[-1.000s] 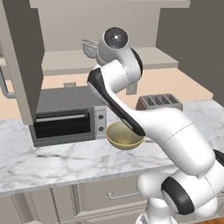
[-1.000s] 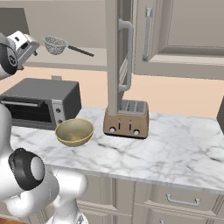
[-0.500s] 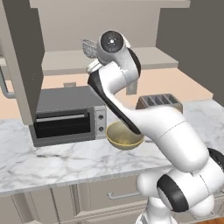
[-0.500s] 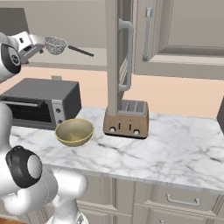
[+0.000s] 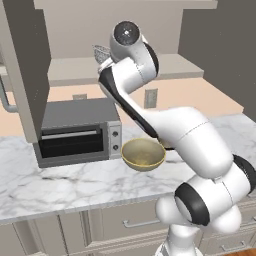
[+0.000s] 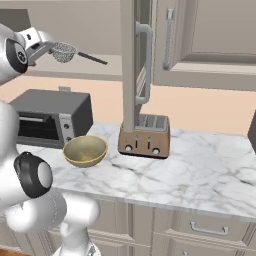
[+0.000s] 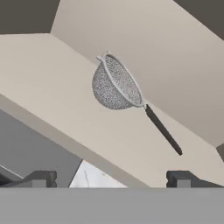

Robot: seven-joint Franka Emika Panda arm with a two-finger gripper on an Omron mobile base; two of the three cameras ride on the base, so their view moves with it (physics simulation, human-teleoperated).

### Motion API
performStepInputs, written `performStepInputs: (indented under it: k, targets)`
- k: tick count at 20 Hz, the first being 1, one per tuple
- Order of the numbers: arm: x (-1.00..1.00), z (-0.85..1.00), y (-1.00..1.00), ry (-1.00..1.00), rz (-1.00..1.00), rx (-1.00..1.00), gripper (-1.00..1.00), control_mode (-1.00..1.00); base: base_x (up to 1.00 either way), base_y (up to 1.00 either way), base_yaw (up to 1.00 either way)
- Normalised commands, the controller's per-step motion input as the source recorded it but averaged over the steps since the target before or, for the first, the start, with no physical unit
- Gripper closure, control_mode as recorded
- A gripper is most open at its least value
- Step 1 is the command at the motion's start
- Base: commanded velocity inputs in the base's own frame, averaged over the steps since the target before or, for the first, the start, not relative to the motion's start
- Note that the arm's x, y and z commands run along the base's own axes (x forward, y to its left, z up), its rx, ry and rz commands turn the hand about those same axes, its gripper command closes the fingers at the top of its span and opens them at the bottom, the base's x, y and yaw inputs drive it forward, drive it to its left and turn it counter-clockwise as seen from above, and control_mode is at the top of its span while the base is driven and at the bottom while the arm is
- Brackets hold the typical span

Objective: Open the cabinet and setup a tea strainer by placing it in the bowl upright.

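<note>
Reaching for the tea strainer (image 7: pixel 116 85) on the cabinet (image 6: pixel 132 60) shelf, the tool (image 7: pixel 109 178), spread wide and empty, should straddle the mesh cup squarely before closing

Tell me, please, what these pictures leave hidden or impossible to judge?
- Tea strainer, left base view: mostly hidden behind the arm.
- Toaster, right base view: partly covered by the open cabinet door.
- Gripper, hand view: the bottom band cuts it; jaws apart, strainer ahead, ungrasped.
</note>
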Motion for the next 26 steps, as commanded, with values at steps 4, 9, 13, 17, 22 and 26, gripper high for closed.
performStepInputs:
  k: [4,9,13,17,22,26]
  targets:
    - [0.52,0.00,0.00,0.00,0.00,-0.03,-1.00,-1.00,0.00,0.00,0.00]
    - [0.49,0.00,0.00,0.00,0.00,-0.03,-1.00,-1.00,0.00,0.00,0.00]
    - [0.48,0.00,0.00,0.00,0.00,-0.01,-1.00,-1.00,0.00,0.00,0.00]
    - [0.49,0.00,0.00,0.01,0.02,-0.01,-1.00,-1.00,0.00,0.00,0.00]
    - [0.54,0.00,0.11,0.03,0.05,-0.01,-1.00,-1.00,0.00,0.00,0.00]
    - [0.43,-0.06,0.19,0.07,0.05,-0.01,-1.00,-1.00,0.00,0.00,0.00]
